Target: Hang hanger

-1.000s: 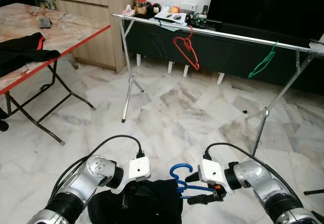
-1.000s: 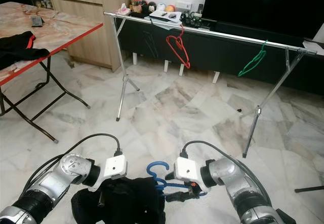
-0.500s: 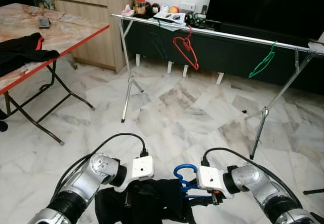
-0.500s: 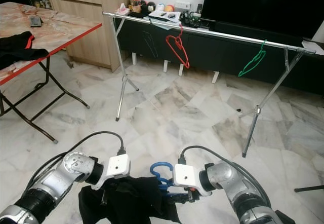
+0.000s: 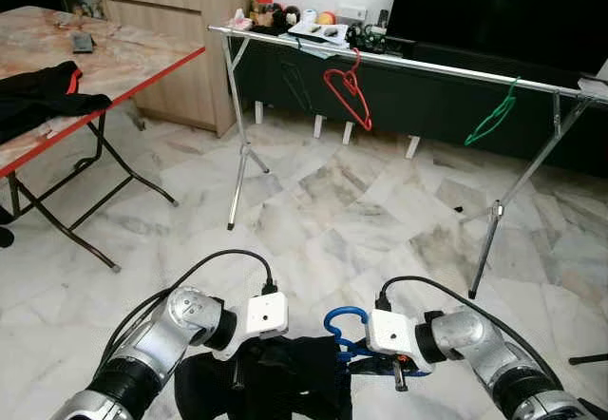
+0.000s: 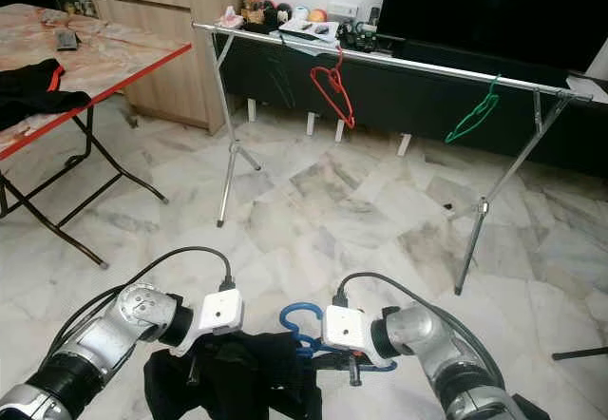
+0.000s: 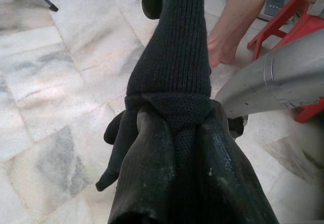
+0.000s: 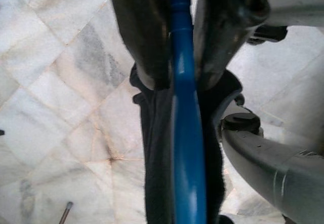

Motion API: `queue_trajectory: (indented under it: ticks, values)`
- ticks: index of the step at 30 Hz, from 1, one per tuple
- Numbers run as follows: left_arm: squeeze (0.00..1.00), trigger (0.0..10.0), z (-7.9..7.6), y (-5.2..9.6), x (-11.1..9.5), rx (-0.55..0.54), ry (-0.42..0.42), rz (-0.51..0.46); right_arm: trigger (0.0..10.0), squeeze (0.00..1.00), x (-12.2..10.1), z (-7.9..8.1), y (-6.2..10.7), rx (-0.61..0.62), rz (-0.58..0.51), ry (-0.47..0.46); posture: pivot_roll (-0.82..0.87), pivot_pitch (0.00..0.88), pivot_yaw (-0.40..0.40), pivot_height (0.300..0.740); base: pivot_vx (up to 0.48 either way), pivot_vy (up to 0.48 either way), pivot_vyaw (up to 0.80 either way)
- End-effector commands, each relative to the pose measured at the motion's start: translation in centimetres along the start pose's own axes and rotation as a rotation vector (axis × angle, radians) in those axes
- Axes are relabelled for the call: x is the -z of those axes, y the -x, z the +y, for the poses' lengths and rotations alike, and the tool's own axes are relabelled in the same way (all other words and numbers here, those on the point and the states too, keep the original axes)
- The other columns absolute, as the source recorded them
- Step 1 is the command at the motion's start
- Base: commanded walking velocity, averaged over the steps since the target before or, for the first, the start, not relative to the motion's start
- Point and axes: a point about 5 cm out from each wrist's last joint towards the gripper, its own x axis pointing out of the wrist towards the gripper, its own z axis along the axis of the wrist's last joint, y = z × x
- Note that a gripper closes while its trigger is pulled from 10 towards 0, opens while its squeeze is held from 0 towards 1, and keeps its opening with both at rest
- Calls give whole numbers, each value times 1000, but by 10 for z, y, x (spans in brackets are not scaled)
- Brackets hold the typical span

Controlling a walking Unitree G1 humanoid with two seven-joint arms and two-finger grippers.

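A blue hanger (image 5: 344,330) with a black knitted garment (image 5: 280,382) on it hangs low in front of me, above the marble floor. My right gripper (image 5: 382,369) is shut on the blue hanger's bar (image 8: 185,133). My left gripper (image 5: 239,374) is shut on the black garment (image 7: 174,72), pinching a fold between its fingers. A silver clothes rail (image 5: 427,64) stands ahead, carrying a red hanger (image 5: 349,92) and a green hanger (image 5: 492,121).
A folding table (image 5: 114,54) with a red edge stands at left, dark clothes (image 5: 43,97) lying on it. A wooden cabinet (image 5: 176,21) and a dark TV unit (image 5: 456,97) sit behind the rail. A person's bare leg (image 7: 238,19) and a red stool (image 7: 298,26) appear in the left wrist view.
My right gripper has shifted slightly lower on the hanger's bar, and the black garment has bunched a little closer to it. The left arm has hardly moved.
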Motion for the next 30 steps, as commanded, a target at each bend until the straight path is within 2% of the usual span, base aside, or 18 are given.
queue_trajectory:
  ticks: [1, 2, 3, 4, 13, 21, 22, 23, 24, 30]
  values:
    - [0, 10000, 3, -1, -15, 1, -61, -31, 1765, 0, -4, -2, -3, 12, -9, 16, 83, 44, -80, 740, 0, 0, 0]
    - [0, 10000, 3, -1, -16, 4, -58, -32, 1059, 0, -4, -1, -4, 21, -11, 14, 84, 45, -80, 740, 0, 0, 0]
    - [0, 10000, 3, -1, -16, 4, -58, -32, 1059, 0, -4, -1, -4, 21, -11, 14, 84, 45, -80, 740, 0, 0, 0]
    - [0, 10000, 3, -1, -16, 5, -58, -34, 0, 0, -4, -1, -5, 23, -13, 11, 84, 45, -80, 740, 0, 0, 0]
    - [0, 10000, 3, -1, -23, 14, -40, -44, 0, 0, -2, 4, -10, 24, -27, 0, 85, 47, -81, 740, 0, 0, 0]
    - [0, 10000, 4, 4, -23, 2, -98, -17, 0, 0, -1, 5, -11, 28, -29, -3, 88, 48, -83, 740, 0, 0, 0]
    - [153, 10000, 4, 4, -23, 6, -99, -19, 0, 0, -1, 5, -11, 30, -29, -3, 89, 49, -83, 740, 0, 0, 0]
    - [914, 10000, 4, 4, -23, 7, -99, -20, 0, 0, -1, 5, -11, 31, -29, -4, 89, 49, -83, 740, 0, 0, 0]
    - [1000, 10000, 4, 4, -24, 6, -100, -24, 0, 0, -1, 5, -11, 36, -30, -5, 90, 49, -83, 740, 0, 0, 0]
    - [1000, 10000, 5, 6, -26, 5, -103, -27, 0, 0, 2, 4, -10, 70, -35, -22, 89, 51, -84, 740, 0, 0, 0]
